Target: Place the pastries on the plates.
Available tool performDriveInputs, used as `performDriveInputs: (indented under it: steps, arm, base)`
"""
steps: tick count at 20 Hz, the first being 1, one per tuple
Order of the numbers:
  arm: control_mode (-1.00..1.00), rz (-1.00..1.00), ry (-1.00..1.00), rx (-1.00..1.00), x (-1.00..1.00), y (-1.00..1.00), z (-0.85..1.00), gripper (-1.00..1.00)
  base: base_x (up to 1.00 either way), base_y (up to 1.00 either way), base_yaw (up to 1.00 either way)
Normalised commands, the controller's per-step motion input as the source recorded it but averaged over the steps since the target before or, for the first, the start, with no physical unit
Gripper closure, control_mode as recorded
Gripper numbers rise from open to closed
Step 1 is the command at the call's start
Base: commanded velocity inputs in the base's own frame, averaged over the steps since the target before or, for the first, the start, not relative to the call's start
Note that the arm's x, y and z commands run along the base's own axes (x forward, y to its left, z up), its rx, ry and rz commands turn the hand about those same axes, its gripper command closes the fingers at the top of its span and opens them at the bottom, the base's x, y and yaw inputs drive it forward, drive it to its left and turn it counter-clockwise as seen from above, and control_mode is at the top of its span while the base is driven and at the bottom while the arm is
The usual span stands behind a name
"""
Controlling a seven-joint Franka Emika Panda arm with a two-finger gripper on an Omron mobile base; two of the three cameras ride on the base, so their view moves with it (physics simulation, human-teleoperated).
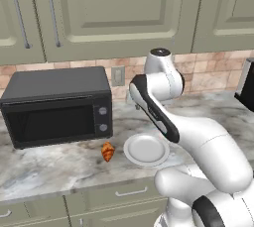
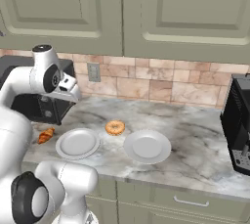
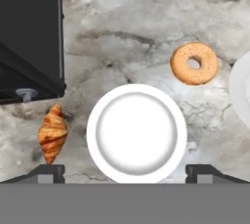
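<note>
— Marble table (image 2: 195, 135), nothing plated yet. I count two pastries: the croissant (image 3: 52, 133) lies beside the near plate (image 3: 136, 132), close to the microwave (image 1: 54, 104); the ring doughnut (image 3: 194, 63) sits between the two plates.

— And plates?

— Two, both bare; the far plate (image 2: 147, 146) lies to the doughnut's right. I've got the tool (image 3: 125, 171) hovering above the near plate, presumably to survey both pastries first.

— Tool state?

— Its tips stand wide apart with nothing between them.
</note>
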Motion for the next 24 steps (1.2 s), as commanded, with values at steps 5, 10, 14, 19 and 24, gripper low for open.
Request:
performDriveInputs:
  steps: [5, 10, 14, 19, 24]
  arm:
    - [-1.00, -0.02, 0.01, 0.00, 0.00, 0.38, -0.45, -1.00]
    - [-1.00, 0.01, 0.01, 0.00, 0.00, 0.30, -0.40, -1.00]
    - [-1.00, 0.00, 0.00, 0.00, 0.00, 0.36, -0.23, -1.00]
    - [-1.00, 0.00, 0.00, 0.00, 0.00, 0.49, -0.22, -1.00]
    - [-1.00, 0.01, 0.03, 0.00, 0.12, 0.44, -0.21, -1.00]
  base:
    - [0.00, 0.00, 0.00]
    - [0.00, 0.00, 0.00]
    - [0.00, 0.00, 0.00]
    - [0.00, 0.00, 0.00]
    - [0.00, 0.00, 0.00]
